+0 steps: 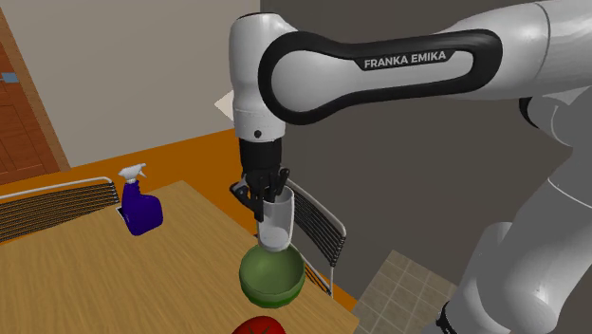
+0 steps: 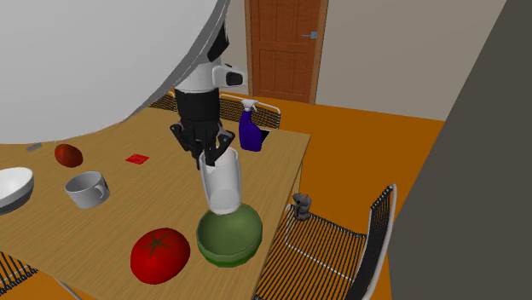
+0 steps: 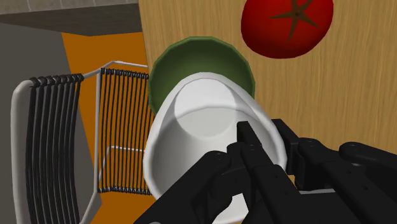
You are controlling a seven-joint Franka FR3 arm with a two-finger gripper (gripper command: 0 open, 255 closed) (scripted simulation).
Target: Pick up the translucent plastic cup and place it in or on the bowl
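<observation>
Wooden table (image 1: 142,275) carrying green bowl (image 1: 272,277) near edge — black gripper (image 1: 268,190) pinching rim of whitish translucent cup (image 1: 276,226), jaws narrowed, holding it directly over bowl (base just at rim) — likely lining up for release.

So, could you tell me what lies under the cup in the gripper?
The green bowl sits right below the whitish cup, on the wooden table. The cup hides much of the bowl's inside; contact is unclear.
</observation>
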